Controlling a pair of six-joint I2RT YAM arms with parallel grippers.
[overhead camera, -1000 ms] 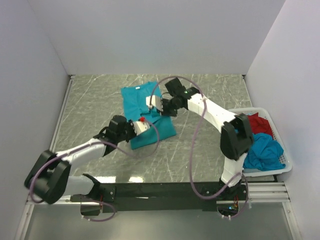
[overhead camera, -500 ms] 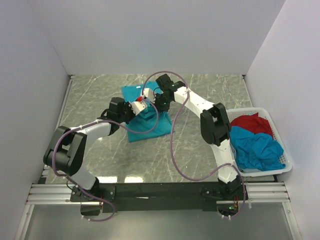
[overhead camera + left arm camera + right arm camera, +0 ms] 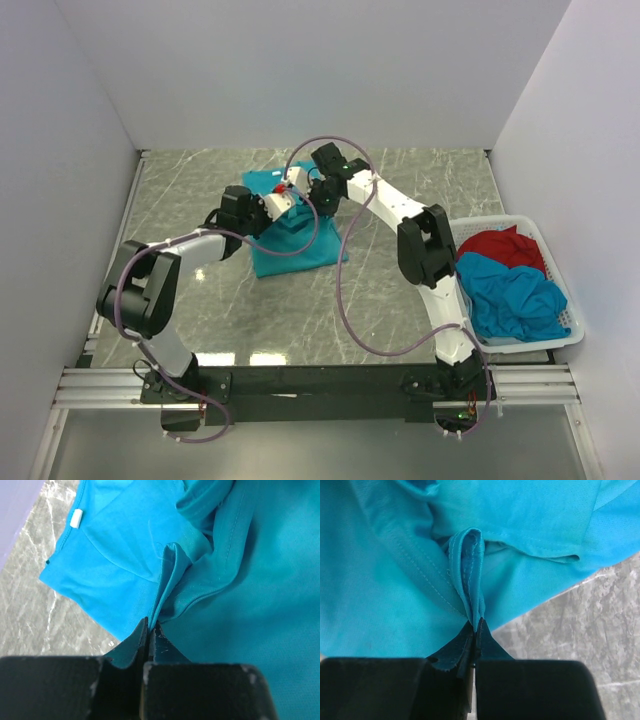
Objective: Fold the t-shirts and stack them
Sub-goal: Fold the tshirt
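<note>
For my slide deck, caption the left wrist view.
Left gripper pinching a fold of the teal t-shirt.

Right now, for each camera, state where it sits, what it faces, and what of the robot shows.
Top external: above and behind the bases, looking down at the table, both arms, teal t-shirt and basket.
Left wrist: on the left arm, facing the shirt; left gripper pinches a fold.
Right wrist: on the right arm, facing the shirt; right gripper pinches a hem.
All three views share the teal shirt.

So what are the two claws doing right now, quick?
Left gripper: fingers closed, pinching a fold of the teal t-shirt.
Right gripper: fingers closed, pinching another fold of it.
</note>
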